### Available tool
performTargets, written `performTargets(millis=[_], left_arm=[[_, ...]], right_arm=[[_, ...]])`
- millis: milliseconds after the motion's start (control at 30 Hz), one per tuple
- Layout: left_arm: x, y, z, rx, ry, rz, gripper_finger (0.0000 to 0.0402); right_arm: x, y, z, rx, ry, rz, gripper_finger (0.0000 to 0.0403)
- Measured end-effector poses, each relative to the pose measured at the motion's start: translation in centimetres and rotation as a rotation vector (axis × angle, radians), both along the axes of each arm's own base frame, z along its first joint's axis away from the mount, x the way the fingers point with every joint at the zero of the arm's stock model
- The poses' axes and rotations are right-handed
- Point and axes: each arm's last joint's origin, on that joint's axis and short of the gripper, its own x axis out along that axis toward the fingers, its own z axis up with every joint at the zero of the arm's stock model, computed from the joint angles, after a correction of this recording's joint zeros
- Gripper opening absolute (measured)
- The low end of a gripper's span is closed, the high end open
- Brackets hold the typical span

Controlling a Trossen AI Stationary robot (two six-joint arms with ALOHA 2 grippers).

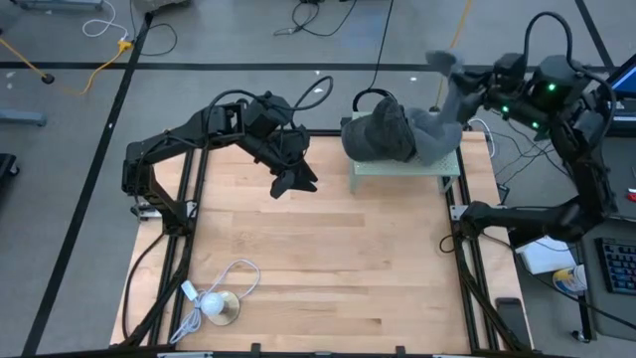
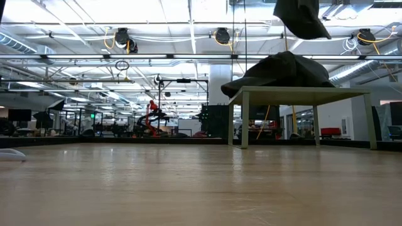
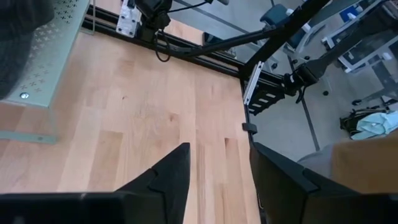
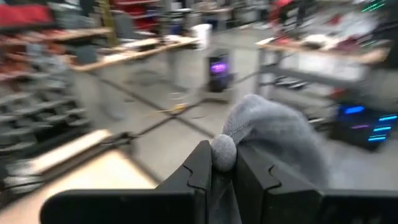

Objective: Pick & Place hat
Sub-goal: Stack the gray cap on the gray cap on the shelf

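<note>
A dark grey cap (image 1: pixel 380 129) lies on a small pale green stand (image 1: pixel 402 167) at the table's far right; in the low view the cap (image 2: pixel 279 69) rests on the stand's top (image 2: pixel 301 92). A lighter grey soft hat (image 1: pixel 442 114) is in my right gripper (image 1: pixel 465 82), which is shut on it above the stand's far right side. The hat shows as a dark shape (image 2: pixel 303 17) above the cap in the low view. My left gripper (image 1: pixel 295 181) hovers open over the table left of the stand, its fingers (image 3: pixel 217 177) empty. My right gripper (image 4: pixel 222 168) pinches a bunched fold of the grey hat (image 4: pixel 222 152) between its two fingers. The rest of the fabric (image 4: pixel 277 137) bulges out past the fingertips. The hat is lifted; in the low view it hangs apart from the cap below it.
A white cable with a round metal piece (image 1: pixel 219 303) lies near the table's near left corner. Black rails (image 1: pixel 467 268) run along the table's left and right sides. Bare wood (image 1: pixel 328 259) fills the middle and near part. A keyboard and clutter (image 1: pixel 611 264) sit off the right edge.
</note>
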Motion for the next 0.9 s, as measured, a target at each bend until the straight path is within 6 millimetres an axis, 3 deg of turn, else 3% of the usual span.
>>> performTargets(millis=[200, 400, 900], left_arm=[[0.0, 0.0, 0.0, 0.002, 0.0, -0.001, 0.0169], [0.0, 0.0, 0.0, 0.043, -0.017, -0.025, 0.0179], [0.1, 0.3, -0.1, 0.159, -0.018, 0.03, 0.0162]], right_arm=[[0.7, -1.6, 0.2, -0.087, 0.147, -0.231, 0.003], [1.8, -2.4, -0.2, -0.148, 0.311, -0.336, 0.003], [2.5, -1.2, -0.4, -0.274, 0.62, -0.532, 0.003]])
